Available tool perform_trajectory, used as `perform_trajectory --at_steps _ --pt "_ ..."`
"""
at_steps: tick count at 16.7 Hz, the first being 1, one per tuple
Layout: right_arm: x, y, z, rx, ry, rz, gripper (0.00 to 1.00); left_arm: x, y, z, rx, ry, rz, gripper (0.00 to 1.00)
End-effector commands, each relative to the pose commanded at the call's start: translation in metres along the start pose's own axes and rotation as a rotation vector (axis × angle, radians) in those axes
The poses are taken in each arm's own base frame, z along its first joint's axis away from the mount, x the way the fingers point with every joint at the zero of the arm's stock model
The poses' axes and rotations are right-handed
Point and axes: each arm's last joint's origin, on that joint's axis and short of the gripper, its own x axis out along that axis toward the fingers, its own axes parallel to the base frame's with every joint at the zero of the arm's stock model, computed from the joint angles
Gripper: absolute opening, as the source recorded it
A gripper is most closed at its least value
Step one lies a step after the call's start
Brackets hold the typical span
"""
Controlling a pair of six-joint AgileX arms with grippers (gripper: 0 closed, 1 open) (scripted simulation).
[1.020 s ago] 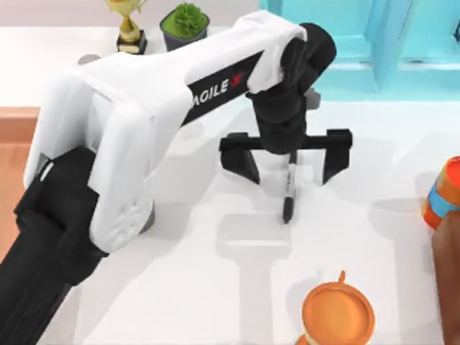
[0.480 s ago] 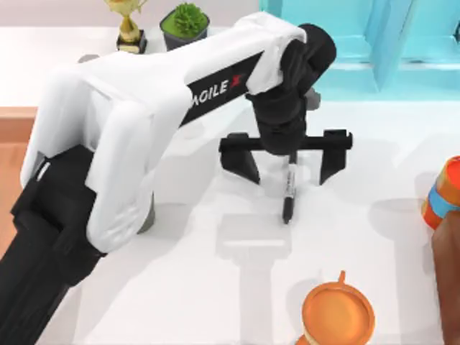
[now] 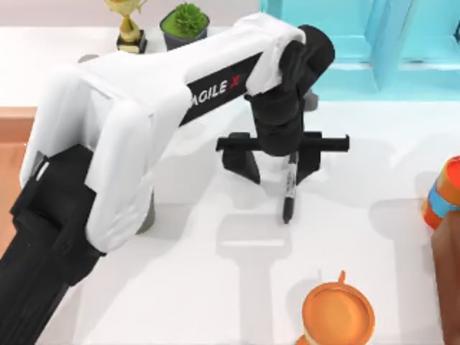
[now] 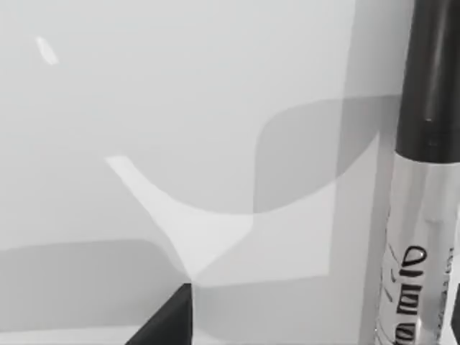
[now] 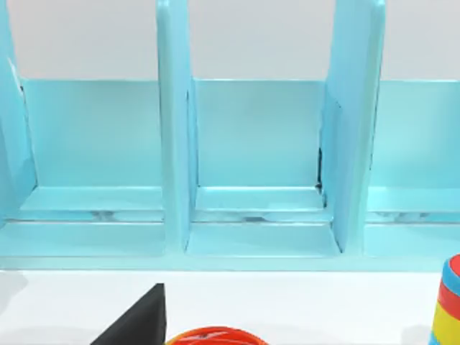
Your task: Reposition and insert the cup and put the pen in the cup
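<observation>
The pen (image 3: 289, 188) lies on the white table, black cap toward the front edge, its white barrel running back under my left wrist. My left gripper (image 3: 277, 159) is low over the pen's barrel end and open. One finger stands well left of the pen and the other close on its right, neither touching it. In the left wrist view the pen (image 4: 422, 187) shows close up, black section above a white printed barrel. The cup is in plain view. My right gripper (image 5: 136, 323) sits parked off to the right.
A blue shelf unit (image 3: 374, 43) stands at the back right, seen close in the right wrist view (image 5: 259, 158). An orange mug (image 3: 338, 315) sits at the front, a striped bottle (image 3: 442, 192) at the right edge. A potted plant (image 3: 185, 25) and trophy (image 3: 129, 25) stand at the back.
The left gripper's fingers have drawn closer together around the pen, the right-hand finger moving in most. The pen has not moved.
</observation>
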Motion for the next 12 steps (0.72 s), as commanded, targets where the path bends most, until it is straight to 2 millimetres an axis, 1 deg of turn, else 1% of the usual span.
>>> perform_trajectory --at_steps 2,3,10,11,12 --pt "0.0 0.0 0.0 0.0 0.0 0.0 1.0 0.0 0.0 0.0 0.0 0.0 0.0 0.02" --pt "0.0 0.0 0.0 0.0 0.0 0.0 1.0 0.0 0.0 0.0 0.0 0.0 0.0 0.0" --pt "0.0 0.0 0.0 0.0 0.0 0.0 1.0 0.0 0.0 0.0 0.0 0.0 0.0 0.0" --pt "0.0 0.0 0.0 0.0 0.0 0.0 1.0 -0.035 0.005 -0.001 0.026 -0.043 0.034 0.0" --pt "0.0 0.0 0.0 0.0 0.0 0.0 1.0 -0.036 0.005 -0.002 0.027 -0.042 0.035 0.0"
